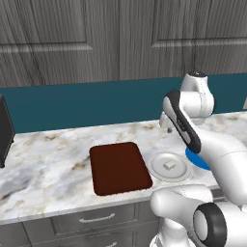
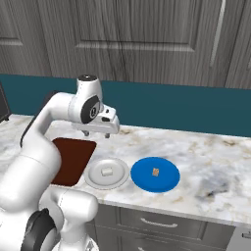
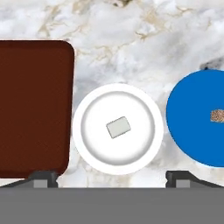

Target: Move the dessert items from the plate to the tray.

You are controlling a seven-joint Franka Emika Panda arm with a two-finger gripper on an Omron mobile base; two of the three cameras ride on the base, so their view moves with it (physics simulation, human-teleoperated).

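Hovering above the counter (image 2: pixel 206 162), the gripper (image 2: pixel 97 133) has its jaws spread wide and holds nothing.

Its 2 fingertips (image 3: pixel 43 178) stand far apart at the bottom of the hand view — one by the tray's corner, the other by the blue disc (image 3: pixel 199 117). 1 pale dessert piece (image 3: pixel 118 127) lies near the middle of the plate (image 3: pixel 87 144), well below the gripper. The plate sits between the tray (image 3: pixel 33 107) and the disc, just beside both — touching neither. A small tan piece (image 2: pixel 156 172) rests on the disc.
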